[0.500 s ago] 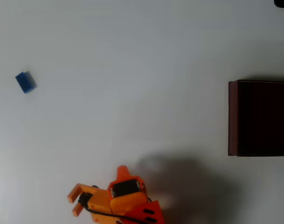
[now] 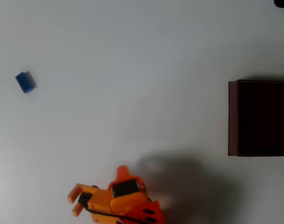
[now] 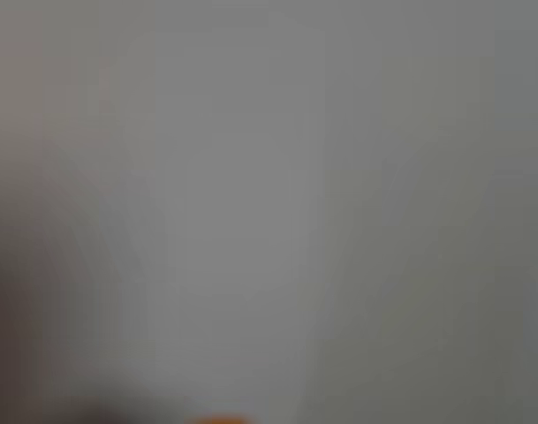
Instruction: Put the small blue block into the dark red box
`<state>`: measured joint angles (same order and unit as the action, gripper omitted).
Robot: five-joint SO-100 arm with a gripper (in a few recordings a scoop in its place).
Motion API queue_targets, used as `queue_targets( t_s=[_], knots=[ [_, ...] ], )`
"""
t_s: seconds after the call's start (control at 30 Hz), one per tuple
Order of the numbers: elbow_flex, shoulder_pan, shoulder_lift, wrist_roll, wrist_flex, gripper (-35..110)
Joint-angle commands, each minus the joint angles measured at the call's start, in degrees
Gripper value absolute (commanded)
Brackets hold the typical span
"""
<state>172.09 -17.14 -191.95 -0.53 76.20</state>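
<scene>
Surface [image 2: 132, 70]: pale, plain white, carrying every item in the overhead view.
Small blue block [image 2: 25, 82]: lies alone near the left edge of the overhead view, well apart from arm and box; bare surface on every side of it.
Dark red box [image 2: 232, 116]: at the right edge, cut off by the frame; thin maroon walls, interior very dark, contents cannot be told.
Jaws [image 2: 74, 202]: orange, at the bottom of the overhead view, tips pointing left, parted and grasping nothing.
Shadow [image 2: 188, 182]: soft grey patch right of the arm.
Wrist view: blurred grey, nothing distinguishable.
</scene>
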Motion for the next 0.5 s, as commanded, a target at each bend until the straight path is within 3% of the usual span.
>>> queue_targets(
  t_s=[0.0,0.23,0.47],
  knots=[
    [0.09,-0.26,-0.35,-1.14,1.05,0],
    [0.09,0.18,-0.35,-2.11,1.05,1],
    [-3.69,-2.72,-0.35,-13.54,-0.79,4]
  ],
)
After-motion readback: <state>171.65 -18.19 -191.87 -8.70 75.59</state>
